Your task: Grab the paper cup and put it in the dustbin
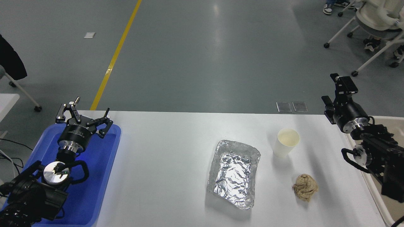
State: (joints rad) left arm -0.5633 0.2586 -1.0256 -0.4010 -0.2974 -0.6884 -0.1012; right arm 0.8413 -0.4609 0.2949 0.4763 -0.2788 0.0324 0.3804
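The white paper cup (286, 143) stands upright on the table, right of centre, with its cream inside showing. The cream dustbin (391, 121) is at the table's right edge, mostly hidden under my right arm; only part of its rim shows. My right gripper (342, 84) is raised beyond the table's far right corner, to the right of the cup and well apart from it, holding nothing. My left gripper (84, 115) is open and empty, parked over the blue tray (104, 164) at the lower left.
A crinkled foil tray (234, 168) lies left of the cup. A crumpled brown paper ball (305, 187) lies in front of the cup. White office chairs (374, 22) stand on the floor at the far right.
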